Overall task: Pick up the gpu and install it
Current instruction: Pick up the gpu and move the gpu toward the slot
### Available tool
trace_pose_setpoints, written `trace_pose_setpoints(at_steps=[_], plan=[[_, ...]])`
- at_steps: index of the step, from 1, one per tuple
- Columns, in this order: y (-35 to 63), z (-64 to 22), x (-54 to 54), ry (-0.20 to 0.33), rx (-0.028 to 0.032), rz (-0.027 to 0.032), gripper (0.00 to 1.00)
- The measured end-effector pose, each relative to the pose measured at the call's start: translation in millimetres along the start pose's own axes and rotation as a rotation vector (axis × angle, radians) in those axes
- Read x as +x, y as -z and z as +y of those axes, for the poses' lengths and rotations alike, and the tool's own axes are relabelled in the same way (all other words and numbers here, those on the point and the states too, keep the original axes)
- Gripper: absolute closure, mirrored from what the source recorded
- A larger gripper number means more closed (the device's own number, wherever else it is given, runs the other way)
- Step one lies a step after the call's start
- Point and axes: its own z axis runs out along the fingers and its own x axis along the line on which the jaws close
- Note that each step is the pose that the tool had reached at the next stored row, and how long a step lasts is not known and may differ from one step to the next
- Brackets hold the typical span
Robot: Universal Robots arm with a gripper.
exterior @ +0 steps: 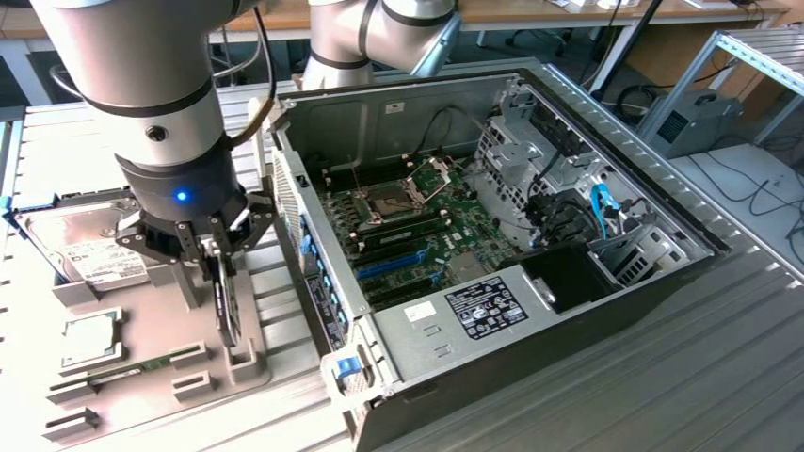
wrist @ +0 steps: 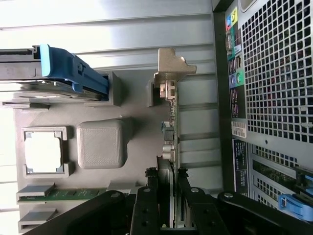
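Note:
The gpu (exterior: 229, 303) stands on edge in its slot of the grey parts tray (exterior: 258, 372), at the exterior view's left, beside the open computer case (exterior: 415, 334). Its dark round fan faces sideways. My gripper (exterior: 217, 247) hangs straight over it, fingers down either side of the card's top edge and closed against it. In the wrist view the gpu (wrist: 171, 125) runs away from my gripper (wrist: 169, 182) edge-on, its silver bracket (wrist: 172, 66) at the far end by a holder block. The motherboard (exterior: 415, 226) lies exposed inside the case, with blue slots (exterior: 390, 264).
On the tray lie a silver hard drive (exterior: 86, 247) in a blue carrier (wrist: 73, 73), a processor chip (exterior: 90, 337) and a green memory stick (wrist: 68, 194). The case's rear panel (wrist: 274, 73) stands close beside the card. Cables and drive cages (exterior: 590, 217) crowd the case's far side.

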Motion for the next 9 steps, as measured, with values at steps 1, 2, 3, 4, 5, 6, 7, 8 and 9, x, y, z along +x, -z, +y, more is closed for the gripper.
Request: trace_pose_setpoints(at_steps=[1, 2, 3, 4, 5, 6, 7, 8, 9], plan=[[0.4, 0.0, -0.3, 0.000, 0.0000, -0.0001, 0.74], [0.8, 0.1, -0.7, 0.000, -0.0001, -0.0001, 0.74], [1.4, 0.1, -1.2, 0.000, 0.0000, -0.0001, 0.74], [1.7, 0.1, -1.5, 0.000, 0.0000, 0.0000, 0.74], [2.0, 0.1, -1.9, 0.001, 0.0001, 0.0001, 0.74], [2.3, 0.2, -2.3, 0.001, 0.0001, 0.0001, 0.74], [2.7, 0.3, -2.5, 0.001, 0.0000, 0.0000, 0.74], [3.1, 0.3, -2.6, 0.001, -0.0001, -0.0001, 0.74], [3.7, 0.3, -2.7, 0.001, 0.0001, 0.0001, 0.74]])
